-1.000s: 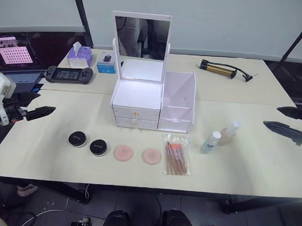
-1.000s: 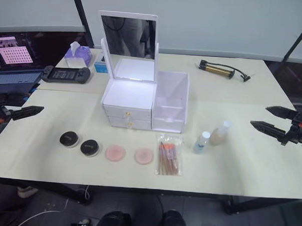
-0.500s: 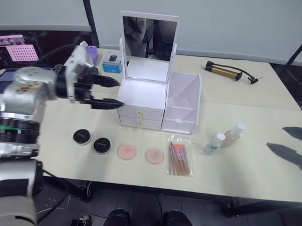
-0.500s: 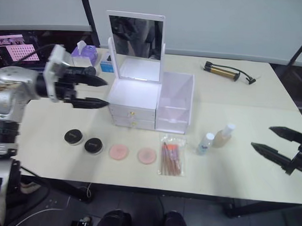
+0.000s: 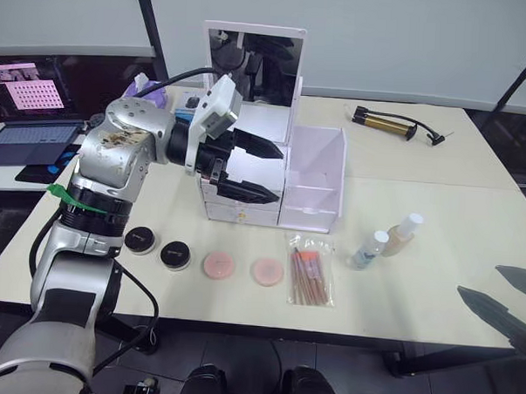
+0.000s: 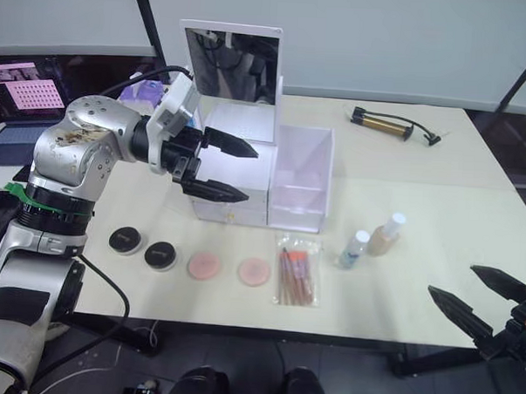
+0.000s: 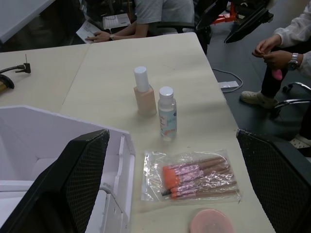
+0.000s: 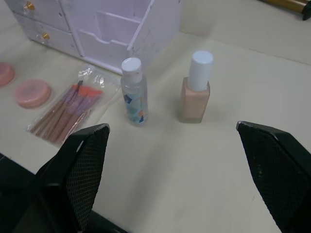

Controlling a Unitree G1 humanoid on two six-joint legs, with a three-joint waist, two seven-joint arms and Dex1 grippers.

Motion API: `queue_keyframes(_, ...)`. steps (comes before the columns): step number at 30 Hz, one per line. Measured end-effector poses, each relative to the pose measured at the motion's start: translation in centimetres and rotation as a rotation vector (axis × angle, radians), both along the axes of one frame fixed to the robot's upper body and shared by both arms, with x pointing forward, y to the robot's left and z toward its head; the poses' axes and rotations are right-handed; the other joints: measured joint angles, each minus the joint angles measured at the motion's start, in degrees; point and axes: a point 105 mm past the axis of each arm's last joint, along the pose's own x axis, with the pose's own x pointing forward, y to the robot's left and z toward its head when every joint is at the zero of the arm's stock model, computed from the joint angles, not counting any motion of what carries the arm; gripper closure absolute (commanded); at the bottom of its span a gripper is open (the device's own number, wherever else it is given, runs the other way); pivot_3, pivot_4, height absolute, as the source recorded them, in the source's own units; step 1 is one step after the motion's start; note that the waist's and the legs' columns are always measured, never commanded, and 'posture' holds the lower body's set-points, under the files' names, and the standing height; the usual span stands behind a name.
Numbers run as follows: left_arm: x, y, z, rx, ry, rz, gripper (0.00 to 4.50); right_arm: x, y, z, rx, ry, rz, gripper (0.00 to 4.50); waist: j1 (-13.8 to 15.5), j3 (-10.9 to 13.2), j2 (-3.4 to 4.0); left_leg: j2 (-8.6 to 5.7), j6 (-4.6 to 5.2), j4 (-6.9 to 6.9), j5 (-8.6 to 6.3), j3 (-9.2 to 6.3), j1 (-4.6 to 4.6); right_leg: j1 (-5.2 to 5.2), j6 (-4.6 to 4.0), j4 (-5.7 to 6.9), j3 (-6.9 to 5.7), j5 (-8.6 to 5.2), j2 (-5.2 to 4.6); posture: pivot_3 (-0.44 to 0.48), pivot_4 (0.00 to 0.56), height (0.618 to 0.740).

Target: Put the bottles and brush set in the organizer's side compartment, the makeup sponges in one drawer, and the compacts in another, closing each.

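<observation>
- Since the earlier frame, the left gripper [image 5: 262,171] has been swung across to the organizer [image 5: 312,177]; its fingers are spread apart, over the drawer block.
- Right gripper [image 6: 477,302] is held low at the counter [image 5: 437,205] edge, fingers apart, empty.
- Bottles [image 8: 133,91] stand side by side right of the organizer.
- Brush set [image 5: 309,271], sponges [image 5: 217,265] and compacts [image 5: 140,239] lie in a row before the drawers.

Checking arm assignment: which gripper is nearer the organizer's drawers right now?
Left. The left gripper hovers open right at the organizer, over its drawers; the right gripper hangs open off the table's near right edge.
</observation>
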Motion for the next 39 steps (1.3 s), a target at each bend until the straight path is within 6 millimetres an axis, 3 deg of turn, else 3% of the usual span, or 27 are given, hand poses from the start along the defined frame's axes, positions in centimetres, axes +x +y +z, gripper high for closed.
queue_keyframes(7,-1.0,0.3,-0.1,-0.037,0.039,0.031,0.00,3.5,0.9,1.1,-0.007,-0.060,0.027,0.03,-0.2,0.0,-0.01,-0.08,0.03,0.00,-0.01,-0.31,-0.04,-0.01,-0.06,0.00,0.03,0.03,0.03,0.000,0.150,0.706)
queue_keyframes(13,-2.6,2.3,-1.0,-0.060,0.079,0.121,0.00,7.0,1.5,-0.1,0.019,-0.024,0.060,0.03,-0.4,0.0,0.01,-0.22,0.03,0.00,0.00,-0.71,-0.03,0.01,-0.05,0.01,0.06,0.02,0.00,0.000,0.150,0.706)
queue_keyframes(23,-4.1,3.1,-1.9,-0.117,0.094,0.252,0.00,11.1,0.5,-1.9,0.016,0.030,0.050,0.03,0.3,0.0,0.00,-0.32,0.02,0.00,0.01,-0.91,-0.07,0.14,-0.03,-0.06,0.03,0.02,0.00,0.000,0.150,0.706)
queue_keyframes(37,-4.0,4.1,-2.8,-0.092,0.092,0.354,0.00,13.2,-0.2,-4.6,0.025,0.048,0.000,0.03,0.2,0.0,0.01,-0.32,-0.01,0.00,0.02,-0.89,-0.01,0.25,-0.04,-0.11,-0.03,0.02,0.00,0.000,0.150,0.706)
queue_keyframes(39,-4.0,4.4,-2.8,-0.080,0.088,0.366,0.00,13.3,-0.1,-5.2,0.032,0.065,-0.001,0.39,0.2,0.0,0.02,-0.32,-0.01,0.00,0.02,-0.88,-0.01,0.25,-0.04,-0.11,-0.04,0.02,0.00,0.000,0.150,0.706)
